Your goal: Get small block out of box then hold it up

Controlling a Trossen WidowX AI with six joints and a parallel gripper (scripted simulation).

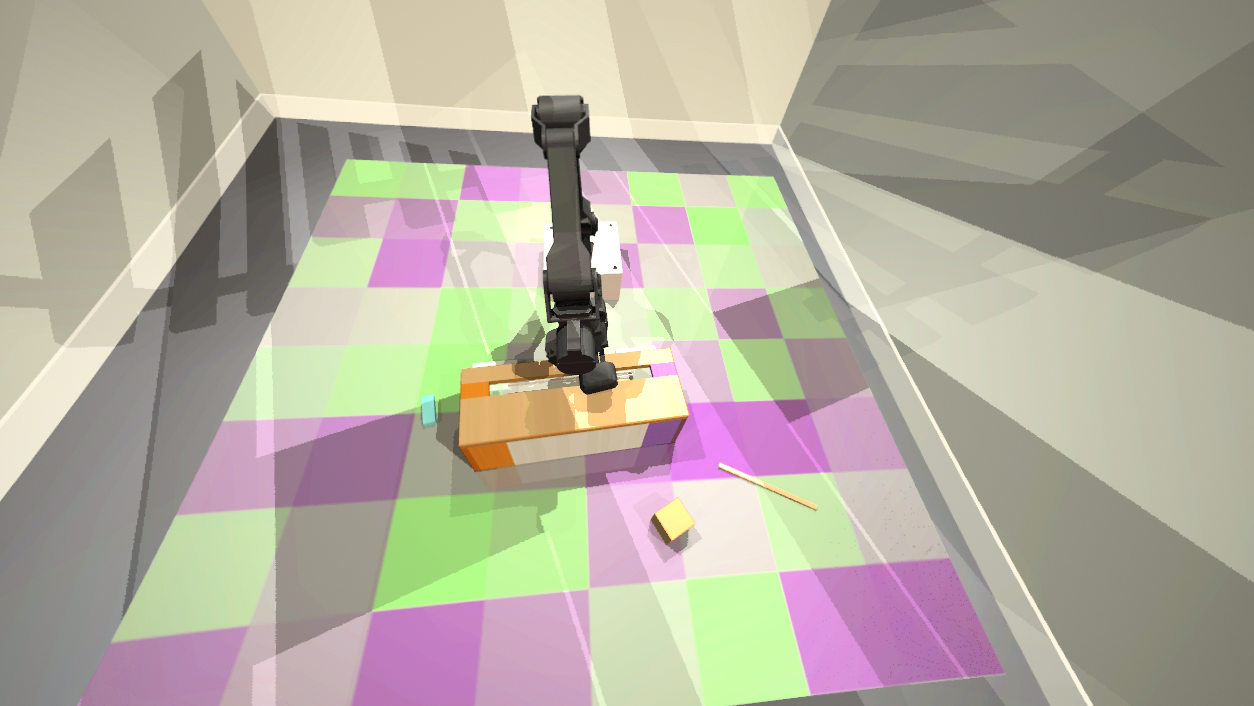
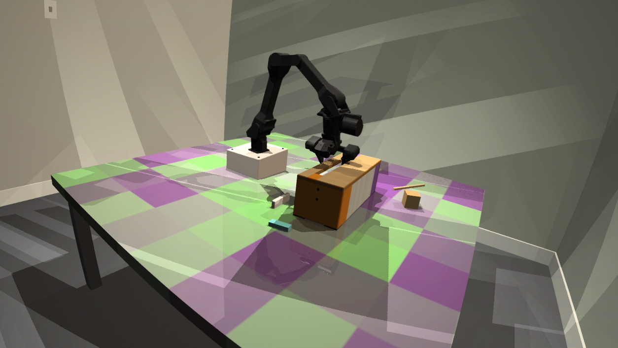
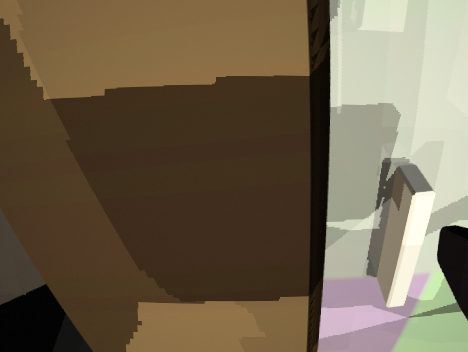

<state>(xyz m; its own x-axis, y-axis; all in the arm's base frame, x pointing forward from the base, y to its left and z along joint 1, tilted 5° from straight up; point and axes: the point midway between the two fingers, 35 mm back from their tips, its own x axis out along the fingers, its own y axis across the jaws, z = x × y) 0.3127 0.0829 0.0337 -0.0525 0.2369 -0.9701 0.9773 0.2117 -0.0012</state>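
The orange wooden box [image 1: 570, 412] stands mid-table and also shows in the exterior view [image 2: 335, 190]. Its top fills the left of the wrist view [image 3: 173, 168]. My gripper [image 2: 332, 156] [image 1: 589, 377] is open and empty. It hovers just over the box's top at the slot along the robot-side edge. One dark finger [image 3: 455, 261] shows at the wrist view's right edge. A small whitish block lies on the table by the box's end, on the robot side. The wrist view shows it through the clear pane [image 3: 406, 235]. The shelf inside is hidden.
A small cyan block [image 1: 427, 409] [image 2: 279, 225] lies on the table off the same end of the box. A tan cube [image 1: 673, 520] [image 2: 410, 199] and a thin stick [image 1: 766, 485] [image 2: 408, 186] lie beyond the box. The arm's white base [image 2: 257, 160] stands behind it.
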